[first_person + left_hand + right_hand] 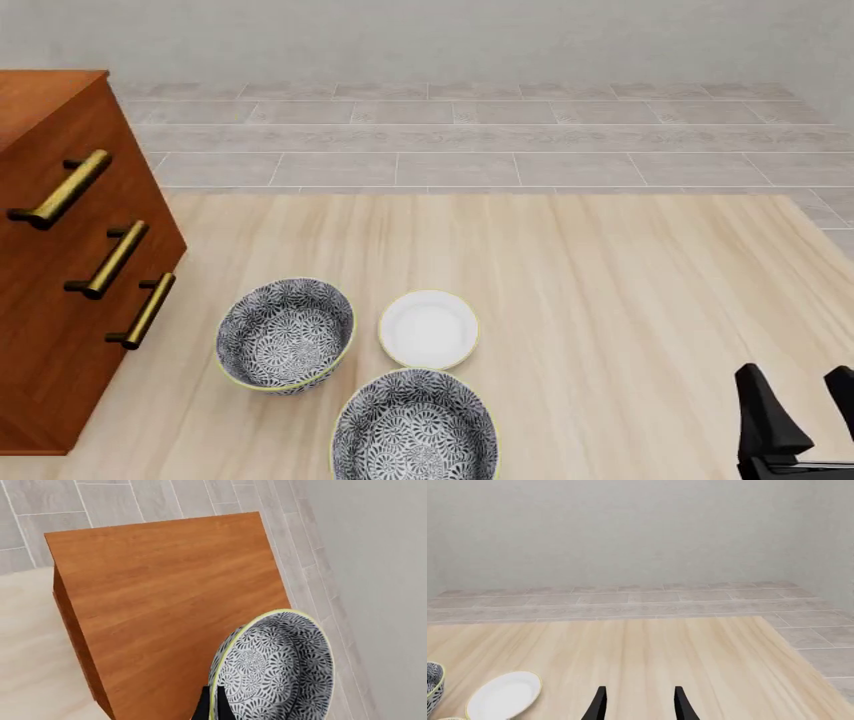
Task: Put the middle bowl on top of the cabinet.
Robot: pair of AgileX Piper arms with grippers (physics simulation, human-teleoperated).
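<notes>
1. On my left wrist camera, the left fingers [212,707] are clamped on the rim of the middle bowl [277,667]; only a dark finger tip shows at the bowl's yellow-green edge, one pad outside the wall.
2. I see the bowl tilted toward the camera, its floral inside facing me. It hangs above the near corner of the cabinet [167,605] top, partly past that top's edge. I cannot tell whether it touches the wood.
3. The cabinet top under it is bare reddish-brown wood; beyond it lie the grey tiled floor [100,500] and the pale wall [380,555].
4. My right fingers [637,705] stand apart with nothing between them, low over the counter [660,650] near its right side.
5. In the front view the left arm is out of sight. The cabinet [60,270] stands at the counter's left edge, its three brass handles [110,258] facing right.
6. Just right of the cabinet sits one patterned bowl [286,334], tipped slightly. Beside it lies the small white dish [429,329], close but apart.
7. A second patterned bowl [415,425] sits nearer to me, just below those two, nearly touching the first bowl.
8. The right fingers [801,420] are well apart from all the crockery.
</notes>
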